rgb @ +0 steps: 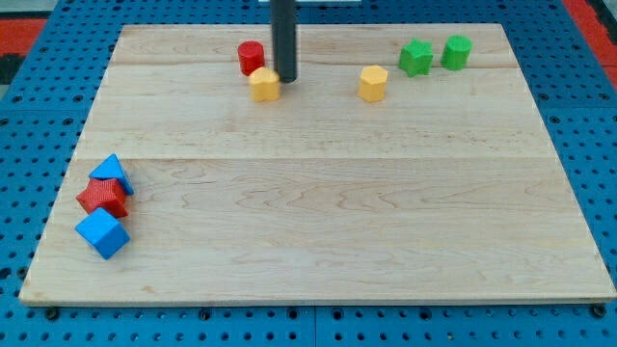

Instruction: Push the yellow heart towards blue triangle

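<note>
The yellow heart (263, 84) lies near the view's top, a little left of the middle. My tip (285, 78) stands right against its right side. The blue triangle (112, 173) lies far off at the view's left edge, below the heart. It touches a red star-like block (102, 197) just under it.
A red cylinder (251, 57) sits just above and left of the yellow heart. A yellow hexagon (373, 83) lies to the right of my tip. Two green blocks (416, 57) (456, 51) sit at the top right. A blue cube (102, 233) lies below the red star.
</note>
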Tool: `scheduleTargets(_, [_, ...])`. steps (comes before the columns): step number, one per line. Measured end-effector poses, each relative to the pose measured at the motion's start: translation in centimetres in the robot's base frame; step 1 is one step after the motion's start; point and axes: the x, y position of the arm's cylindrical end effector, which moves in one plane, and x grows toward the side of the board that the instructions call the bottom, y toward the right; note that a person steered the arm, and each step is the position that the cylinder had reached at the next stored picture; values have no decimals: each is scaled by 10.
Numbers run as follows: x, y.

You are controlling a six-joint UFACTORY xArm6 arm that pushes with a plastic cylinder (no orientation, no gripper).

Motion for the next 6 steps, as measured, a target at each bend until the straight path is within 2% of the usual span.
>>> scheduleTargets(1, [62, -112])
scheduleTargets(2, [52, -84])
scheduleTargets(3, [2, -128])
scheduleTargets(4, [21, -178])
scheduleTargets(5, [63, -133])
scheduleTargets(6, [76, -88])
